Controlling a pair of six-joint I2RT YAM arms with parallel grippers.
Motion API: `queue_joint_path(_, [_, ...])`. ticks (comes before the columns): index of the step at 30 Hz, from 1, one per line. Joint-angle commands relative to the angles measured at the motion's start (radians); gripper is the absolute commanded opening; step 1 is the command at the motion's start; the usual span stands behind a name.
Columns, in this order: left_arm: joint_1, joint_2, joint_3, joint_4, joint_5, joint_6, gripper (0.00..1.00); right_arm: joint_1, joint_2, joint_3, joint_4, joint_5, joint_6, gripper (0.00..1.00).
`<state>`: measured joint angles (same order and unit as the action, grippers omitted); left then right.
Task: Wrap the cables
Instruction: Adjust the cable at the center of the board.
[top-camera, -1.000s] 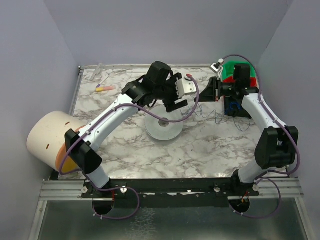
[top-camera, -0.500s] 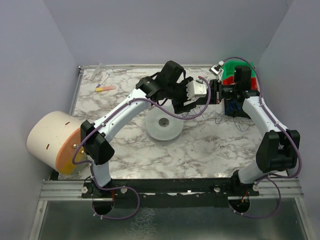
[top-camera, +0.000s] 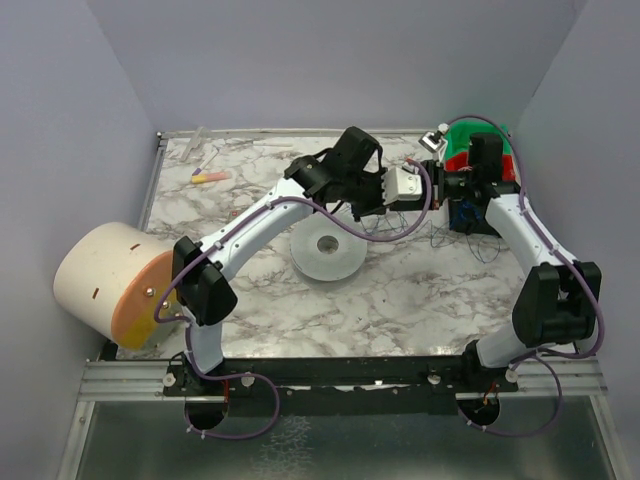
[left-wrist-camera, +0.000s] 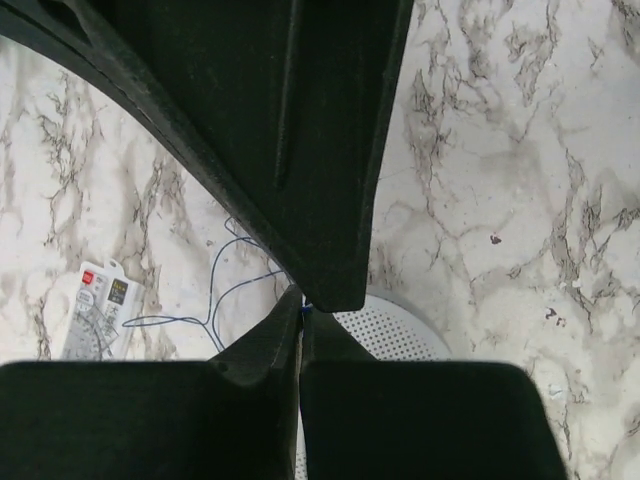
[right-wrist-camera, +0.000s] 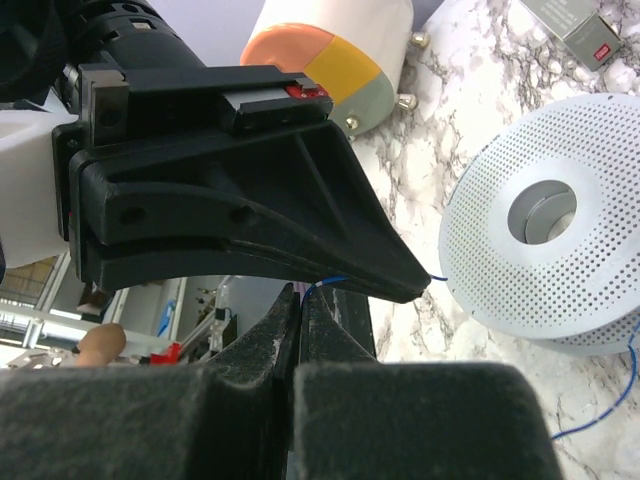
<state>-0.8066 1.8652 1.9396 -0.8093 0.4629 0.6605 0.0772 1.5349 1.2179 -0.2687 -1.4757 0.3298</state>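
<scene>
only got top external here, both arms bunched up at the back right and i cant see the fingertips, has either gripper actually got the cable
Observer: In the right wrist view the right gripper is shut, and a thin blue strand of the cables comes out right at its tips, so it looks pinched there.
Operator: ok and the left one
Observer: The left wrist view shows the left gripper shut too, with a speck of the same blue strand showing right at its closed tips.
</scene>
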Motion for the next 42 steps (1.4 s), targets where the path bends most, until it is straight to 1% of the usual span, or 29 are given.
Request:
queue_joint_path(1, [-0.008,0.002,-0.022,0.062,-0.092,-0.065,0.0,0.003,-0.056,-0.04,0.099,-0.055,0.074,0.01])
queue_joint_path(3, [-0.008,-0.01,-0.052,0.112,-0.134,-0.108,0.0,0.004,-0.063,-0.055,0.139,-0.057,0.103,0.01])
queue_joint_path(7, [-0.008,-0.028,-0.093,0.194,-0.192,-0.174,0.0,0.004,-0.062,-0.064,0.16,-0.09,0.111,0.0])
queue_joint_path(12, [-0.008,-0.049,-0.158,0.267,-0.27,-0.208,0.0,0.004,-0.103,-0.081,0.185,-0.082,0.096,0.01])
queue_joint_path(17, [-0.009,-0.072,-0.225,0.293,-0.281,-0.21,0.0,0.004,-0.151,-0.12,0.293,-0.045,0.152,0.01])
queue_joint_path(19, [-0.009,-0.083,-0.241,0.298,-0.272,-0.212,0.0,0.002,-0.15,-0.127,0.31,-0.032,0.161,0.0])
queue_joint_path(21, [-0.009,-0.092,-0.249,0.3,-0.27,-0.216,0.09,0.001,-0.141,-0.127,0.309,-0.031,0.159,0.01])
queue_joint_path(23, [-0.009,-0.099,-0.252,0.301,-0.27,-0.217,0.12,0.001,-0.13,-0.125,0.302,-0.029,0.154,0.0])
queue_joint_path(24, [-0.009,-0.102,-0.252,0.302,-0.269,-0.219,0.12,0.002,-0.126,-0.124,0.3,-0.029,0.152,0.0])
queue_joint_path(25, [-0.009,-0.104,-0.254,0.302,-0.264,-0.22,0.03,0.001,-0.124,-0.123,0.298,-0.025,0.15,0.0])
queue_joint_path(26, [-0.008,-0.106,-0.255,0.302,-0.259,-0.218,0.0,0.001,-0.122,-0.123,0.296,-0.022,0.147,0.0])
queue_joint_path(28, [-0.008,-0.11,-0.256,0.302,-0.249,-0.22,0.0,0.001,-0.118,-0.114,0.278,-0.01,0.13,0.01])
queue_joint_path(29, [-0.009,-0.111,-0.256,0.302,-0.253,-0.224,0.0,0.002,-0.117,-0.1,0.237,-0.005,0.093,0.01])
queue_joint_path(30, [-0.009,-0.112,-0.256,0.302,-0.256,-0.226,0.0,0.002,-0.117,-0.072,0.152,0.017,0.009,0.01])
queue_joint_path(33, [-0.008,-0.119,-0.272,0.309,-0.292,-0.228,0.0,0.002,-0.108,0.055,-0.216,0.199,-0.37,0.01])
queue_joint_path(34, [-0.008,-0.124,-0.284,0.321,-0.309,-0.232,0.0,0.001,-0.104,0.085,-0.281,0.264,-0.443,0.08])
queue_joint_path(35, [-0.007,-0.129,-0.3,0.332,-0.323,-0.239,0.01,0.001,-0.097,0.108,-0.328,0.336,-0.505,0.19])
queue_joint_path(36, [-0.005,-0.137,-0.317,0.344,-0.335,-0.253,0.06,0.001,-0.092,0.123,-0.366,0.41,-0.565,0.3])
queue_joint_path(37, [0.002,-0.145,-0.332,0.359,-0.349,-0.269,0.12,0.001,-0.088,0.126,-0.373,0.488,-0.597,0.37])
queue_joint_path(38, [0.013,-0.155,-0.35,0.374,-0.358,-0.29,0.19,0.001,-0.084,0.117,-0.35,0.56,-0.599,0.41])
queue_joint_path(39, [0.029,-0.165,-0.367,0.393,-0.365,-0.313,0.27,0.001,-0.078,0.11,-0.325,0.629,-0.595,0.43])
queue_joint_path(42, [0.096,-0.207,-0.43,0.463,-0.368,-0.375,0.4,0.002,-0.03,0.118,-0.258,0.809,-0.505,0.44])
